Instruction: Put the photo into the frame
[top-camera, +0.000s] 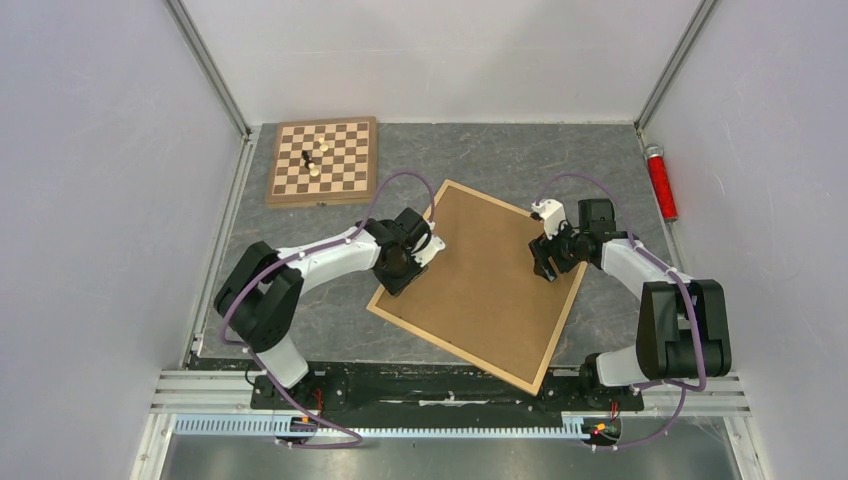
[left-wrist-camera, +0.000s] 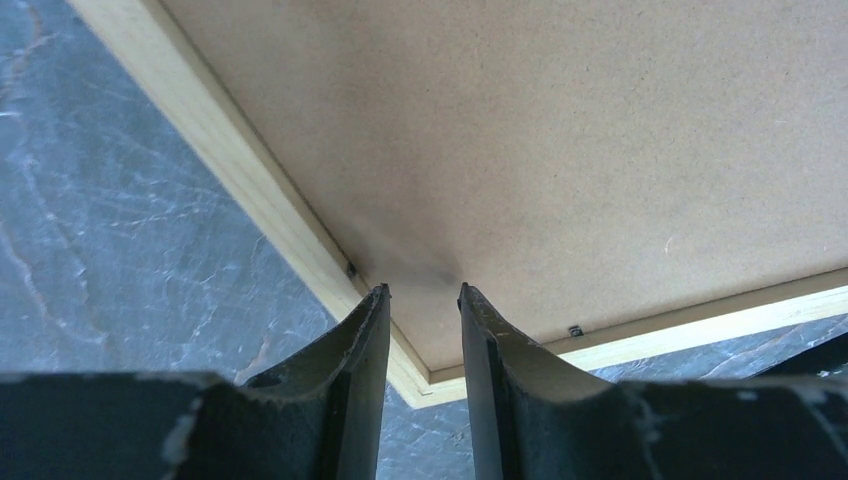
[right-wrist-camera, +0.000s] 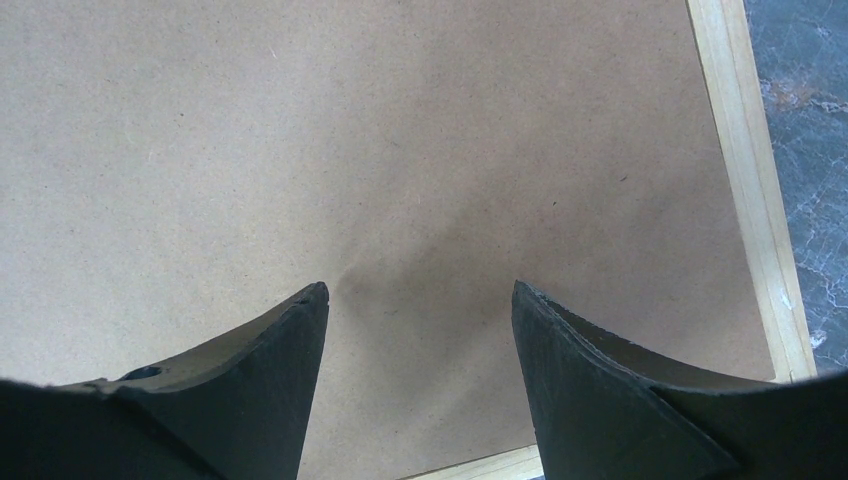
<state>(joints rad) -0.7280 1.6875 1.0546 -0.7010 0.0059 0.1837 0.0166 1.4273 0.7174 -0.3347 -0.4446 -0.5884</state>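
Note:
The frame (top-camera: 562, 330) of light wood lies face down and tilted on the dark tabletop, with a brown backing board (top-camera: 480, 280) filling it. The photo is hidden. My left gripper (top-camera: 393, 283) is at the frame's left corner. In the left wrist view its jaws (left-wrist-camera: 424, 290) stand a narrow gap apart over the board (left-wrist-camera: 550, 150), just inside the wooden border (left-wrist-camera: 250, 170), with nothing between them. My right gripper (top-camera: 545, 268) is over the board near the frame's right edge. Its jaws (right-wrist-camera: 420, 290) are wide open over bare board (right-wrist-camera: 300, 150), the border (right-wrist-camera: 745, 150) to their right.
A chessboard (top-camera: 323, 160) with a few pieces sits at the back left. A red cylinder (top-camera: 661, 182) lies along the right wall. A small metal tab (left-wrist-camera: 576, 330) sits at the board's edge. Walls enclose the table on three sides.

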